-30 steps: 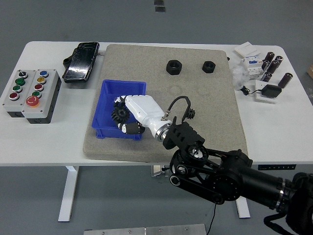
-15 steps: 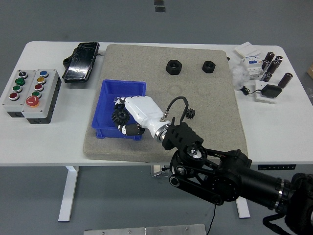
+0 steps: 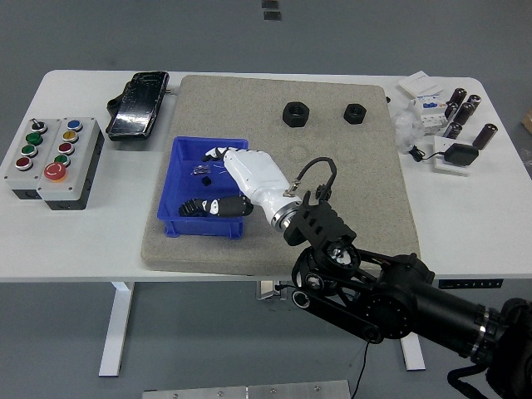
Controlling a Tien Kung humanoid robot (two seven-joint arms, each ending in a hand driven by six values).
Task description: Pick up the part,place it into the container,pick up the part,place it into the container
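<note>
A small black gear (image 3: 189, 206) lies inside the blue bin (image 3: 186, 158), toward its near side, just beside the black fingertips of the right robot hand (image 3: 218, 191). That white robot hand reaches over the bin from the right, its fingers (image 3: 218, 205) spread and relaxed, holding nothing; whether they touch the gear cannot be told. The black arm (image 3: 391, 299) behind it comes in from the lower right corner. The bin sits at the left part of a tan felt mat (image 3: 349, 191) that covers the middle of the white desk (image 3: 83, 241). Two black nuts (image 3: 295, 113) rest well apart from the bin near the mat's far edge. Left of the mat stand a grey button box (image 3: 51, 160) and a black device (image 3: 138, 104). At the desk's right end lies a cluster of small electrical parts (image 3: 445, 120).
</note>
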